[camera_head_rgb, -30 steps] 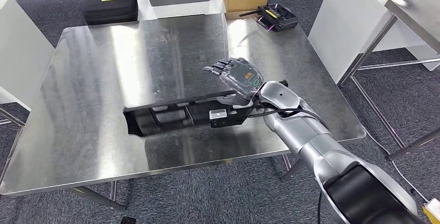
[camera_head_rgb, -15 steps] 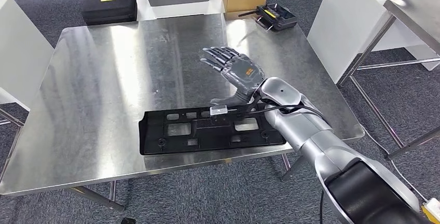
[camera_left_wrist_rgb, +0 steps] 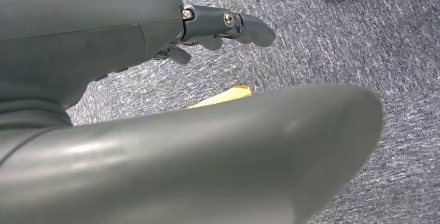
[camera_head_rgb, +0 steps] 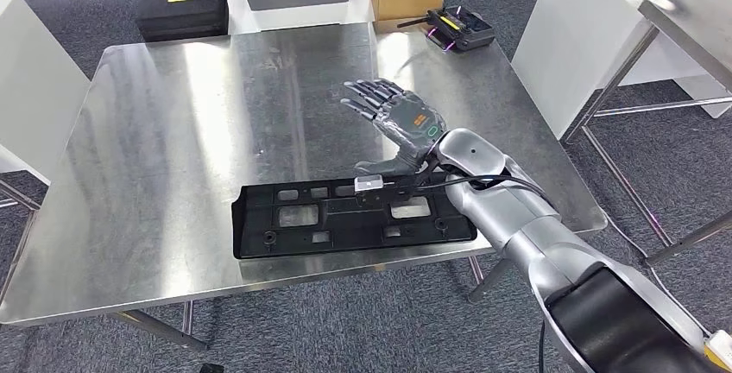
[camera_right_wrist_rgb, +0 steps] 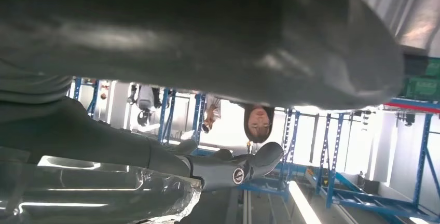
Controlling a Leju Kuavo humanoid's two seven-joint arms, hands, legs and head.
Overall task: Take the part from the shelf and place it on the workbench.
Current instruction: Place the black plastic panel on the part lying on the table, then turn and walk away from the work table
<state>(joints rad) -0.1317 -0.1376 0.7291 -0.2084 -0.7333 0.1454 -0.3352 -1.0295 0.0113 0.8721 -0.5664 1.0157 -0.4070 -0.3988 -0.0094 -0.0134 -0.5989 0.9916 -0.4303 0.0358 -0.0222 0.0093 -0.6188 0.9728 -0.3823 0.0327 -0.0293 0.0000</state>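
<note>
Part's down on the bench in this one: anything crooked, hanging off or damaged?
Nothing stands out. The black part lies flat on the steel workbench, near its front edge, roughly parallel to it, not overhanging. No damage is visible. The right hand is open above it, gripping nothing, thumb close to the part's far edge.

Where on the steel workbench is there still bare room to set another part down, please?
The workbench is bare across its whole left half and the far middle, beyond the black part. The near right is crowded: the part lies flat along the front edge, and the right robot hand hangs open above it.
</note>
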